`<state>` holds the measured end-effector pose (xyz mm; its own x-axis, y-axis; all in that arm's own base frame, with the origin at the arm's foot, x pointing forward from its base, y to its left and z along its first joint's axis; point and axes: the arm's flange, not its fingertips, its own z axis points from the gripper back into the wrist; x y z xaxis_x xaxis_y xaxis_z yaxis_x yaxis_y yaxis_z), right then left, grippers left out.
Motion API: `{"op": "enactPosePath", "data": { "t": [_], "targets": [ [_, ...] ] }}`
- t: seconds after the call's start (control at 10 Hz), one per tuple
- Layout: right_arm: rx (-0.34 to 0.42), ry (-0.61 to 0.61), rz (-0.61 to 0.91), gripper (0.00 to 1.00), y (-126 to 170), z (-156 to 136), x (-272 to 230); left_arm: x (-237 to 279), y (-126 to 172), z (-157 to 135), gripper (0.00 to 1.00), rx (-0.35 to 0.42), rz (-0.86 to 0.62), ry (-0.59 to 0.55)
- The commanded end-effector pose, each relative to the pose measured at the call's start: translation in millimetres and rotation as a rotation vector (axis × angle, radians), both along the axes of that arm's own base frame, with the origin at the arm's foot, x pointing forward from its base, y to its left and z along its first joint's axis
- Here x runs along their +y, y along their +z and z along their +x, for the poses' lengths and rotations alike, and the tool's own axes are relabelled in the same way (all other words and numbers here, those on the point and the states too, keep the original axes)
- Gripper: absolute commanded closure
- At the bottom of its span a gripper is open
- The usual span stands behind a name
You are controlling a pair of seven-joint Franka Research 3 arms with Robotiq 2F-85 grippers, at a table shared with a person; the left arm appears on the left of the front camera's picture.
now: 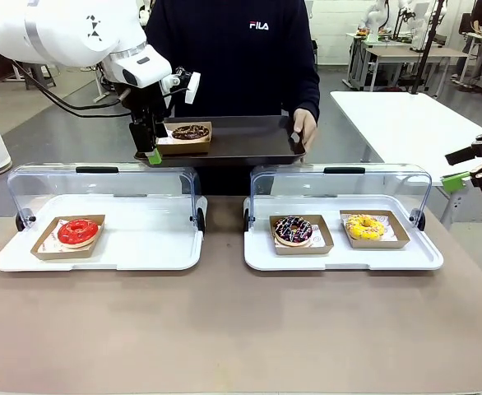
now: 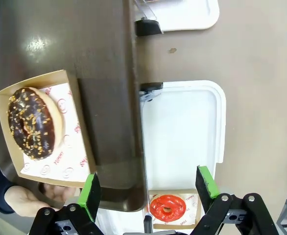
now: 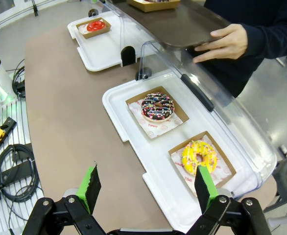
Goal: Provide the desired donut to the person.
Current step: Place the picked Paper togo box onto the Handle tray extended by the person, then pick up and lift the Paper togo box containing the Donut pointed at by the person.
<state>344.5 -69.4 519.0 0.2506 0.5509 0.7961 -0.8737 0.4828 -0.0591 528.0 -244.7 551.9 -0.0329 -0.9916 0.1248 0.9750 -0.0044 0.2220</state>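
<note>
The person [image 1: 233,58] in a dark FILA sweatshirt stands at the far side and holds out a dark serving tray [image 1: 249,141]; one hand [image 1: 304,127] grips its right edge. On the tray lies a cardboard box [image 1: 183,144] holding a chocolate donut with nut crumbs [image 1: 190,132]. My left gripper [image 1: 150,148] hangs at the box's left end, open, with nothing between its fingers. In the left wrist view the donut [image 2: 31,123] rests in its box on the tray [image 2: 99,49], up and left of my open gripper [image 2: 148,188]. Out at the right edge, my right gripper [image 1: 463,167] is open.
Two white trays with raised clear lids stand on the brown table. The left tray [image 1: 142,247] holds a red donut [image 1: 77,232]. The right tray [image 1: 340,259] holds a sprinkled chocolate donut [image 1: 293,230] and a yellow donut [image 1: 364,226]. Cables [image 3: 11,171] lie beside the table.
</note>
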Motion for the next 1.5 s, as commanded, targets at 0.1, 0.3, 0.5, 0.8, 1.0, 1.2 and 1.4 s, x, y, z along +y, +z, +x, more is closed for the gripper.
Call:
{"op": "enactPosePath", "data": {
  "t": [0.1,0.3,0.5,0.8,1.0,1.2,1.4],
  "targets": [
    [-0.019,0.013,0.025,0.0,-1.2,1.9,0.0,0.9,-1.0,1.6,0.0,-0.02,0.01,0.01],
    [-0.019,0.013,0.025,0.0,-1.2,1.9,0.0,0.9,-1.0,1.6,0.0,-0.02,0.01,0.01],
    [-0.019,0.013,0.025,0.0,-1.2,1.9,0.0,0.9,-1.0,1.6,0.0,-0.02,0.01,0.01],
    [-0.019,0.013,0.025,0.0,-1.2,1.9,0.0,0.9,-1.0,1.6,0.0,-0.02,0.01,0.01],
    [-0.019,0.013,0.025,0.0,-1.2,1.9,0.0,0.9,-1.0,1.6,0.0,-0.02,0.01,0.01],
    [-0.019,0.013,0.025,0.0,-1.2,1.9,0.0,0.9,-1.0,1.6,0.0,-0.02,0.01,0.01],
    [-0.019,0.013,0.025,0.0,-1.2,1.9,0.0,0.9,-1.0,1.6,0.0,-0.02,0.01,0.01]
  ]
}}
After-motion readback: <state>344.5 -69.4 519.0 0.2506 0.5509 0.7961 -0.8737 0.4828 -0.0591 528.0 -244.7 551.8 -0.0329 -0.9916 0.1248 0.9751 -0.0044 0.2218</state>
